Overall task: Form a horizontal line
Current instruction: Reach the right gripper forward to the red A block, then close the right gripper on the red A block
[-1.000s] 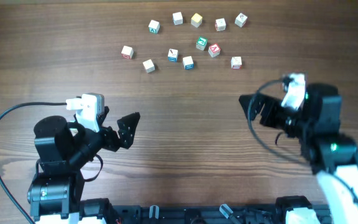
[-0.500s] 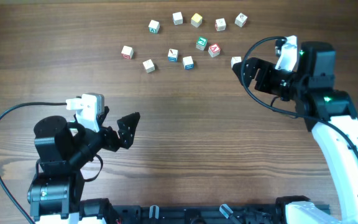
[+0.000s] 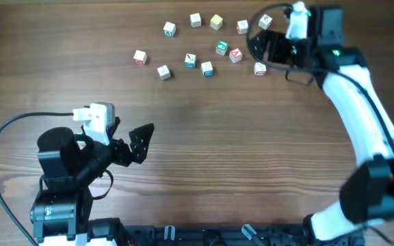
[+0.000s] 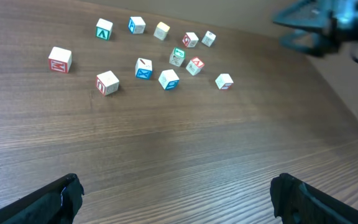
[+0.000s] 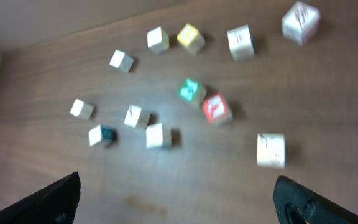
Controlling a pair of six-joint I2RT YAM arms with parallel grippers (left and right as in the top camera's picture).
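Observation:
Several small white letter cubes lie scattered at the far side of the table; no straight row of four shows. A green-faced cube [image 3: 221, 48] [image 5: 191, 90] sits beside a red-faced cube [image 3: 235, 55] [image 5: 216, 109], with a white cube [image 3: 260, 68] [image 5: 271, 149] to their right. Blue-faced cubes [image 3: 190, 61] [image 3: 206, 68] lie left of them. My right gripper [image 3: 260, 45] [image 5: 176, 199] is open and empty, above the right end of the scatter. My left gripper [image 3: 137, 140] [image 4: 176, 199] is open and empty, raised at the near left, far from the cubes.
A back row of loose cubes runs from a teal-faced one [image 3: 169, 29] past a yellow one [image 3: 215, 22] to one at the right [image 3: 265, 22]. Two more cubes [image 3: 139, 57] [image 3: 163, 72] lie at the left. The wooden table [image 3: 211, 150] is bare between the arms.
My right arm has swung from the right middle of the table up and forward to the far cube scatter. The left arm and the cubes have not moved.

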